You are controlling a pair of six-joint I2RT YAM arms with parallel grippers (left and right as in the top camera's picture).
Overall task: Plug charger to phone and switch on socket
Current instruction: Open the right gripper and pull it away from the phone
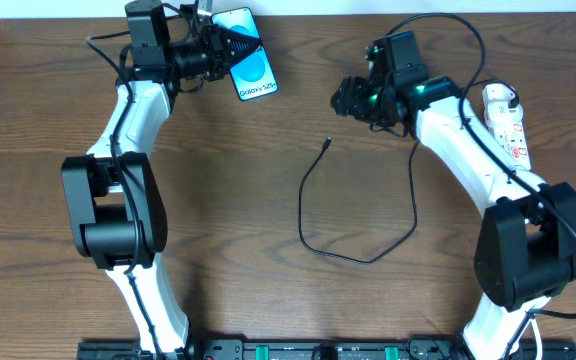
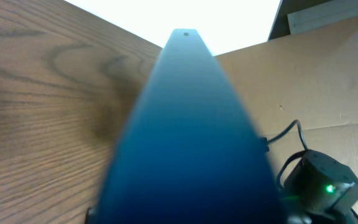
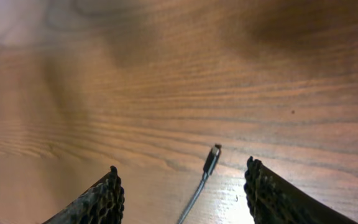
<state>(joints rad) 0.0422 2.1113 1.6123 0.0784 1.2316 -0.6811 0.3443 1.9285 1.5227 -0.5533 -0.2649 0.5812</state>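
Left gripper (image 1: 224, 47) clamps the phone (image 1: 253, 70). Right gripper (image 3: 182, 168) gapes over the charger (image 3: 196, 194), likely limp and light; pinch its stiff plug tip (image 3: 212, 158).

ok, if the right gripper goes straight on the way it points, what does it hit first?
Probably the charger's plug tip, lying on the table between the fingers of the open right gripper, slightly right of centre. Depth is unclear, so it may touch the table beside it first.
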